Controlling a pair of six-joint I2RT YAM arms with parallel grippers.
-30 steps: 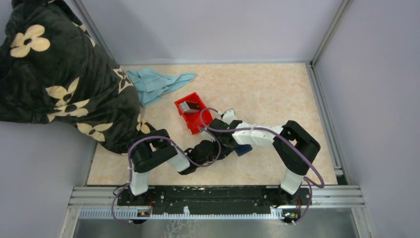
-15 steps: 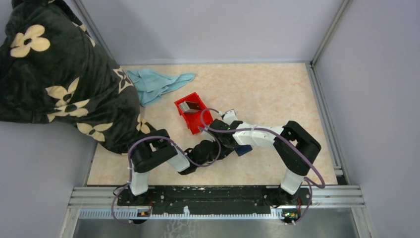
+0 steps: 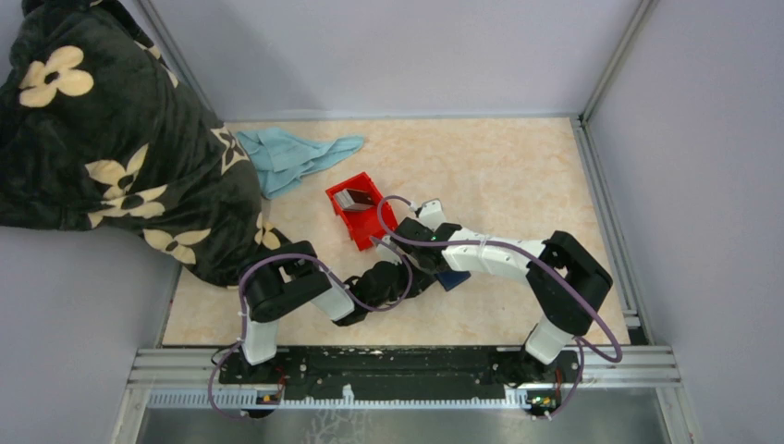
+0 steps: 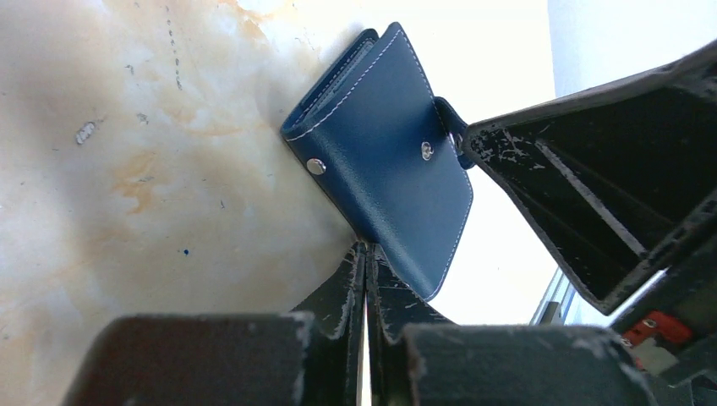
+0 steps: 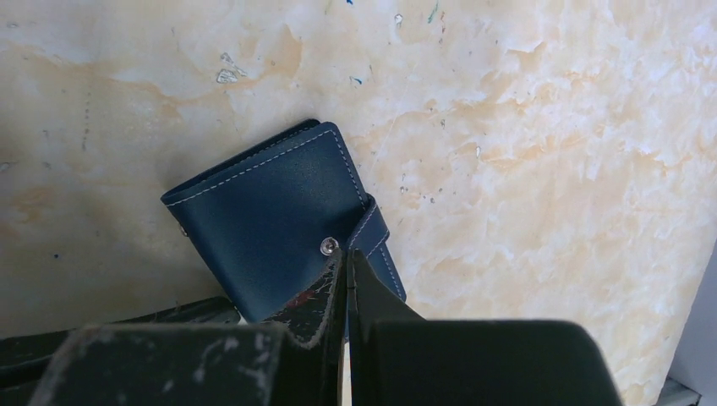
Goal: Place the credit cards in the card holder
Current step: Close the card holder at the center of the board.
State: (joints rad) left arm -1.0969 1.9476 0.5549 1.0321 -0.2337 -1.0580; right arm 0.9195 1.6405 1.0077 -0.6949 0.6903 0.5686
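The card holder (image 3: 454, 280), a shut dark navy wallet, lies on the table between my two grippers; it shows near the middle of the left wrist view (image 4: 385, 161) and the right wrist view (image 5: 270, 228). My left gripper (image 4: 365, 250) is shut and empty, its tips against the wallet's near edge. My right gripper (image 5: 345, 255) is shut, its tips on the wallet's face beside the snap (image 5: 329, 246) and the snap tab (image 5: 378, 235). The credit cards (image 3: 354, 196), dark reddish-brown and greyish-white, stand in the red bin (image 3: 379, 225). In the top view both grippers are bunched over the wallet.
A light blue cloth (image 3: 296, 157) lies at the back left. A dark flowered blanket (image 3: 111, 139) covers the left side. Metal frame rails (image 3: 606, 203) run along the table's right edge. My right gripper's body (image 4: 592, 186) fills the right of the left wrist view.
My right arm's elbow has swung right and nearer, and its wrist has shifted slightly right and back. The left arm and the wallet have not moved.
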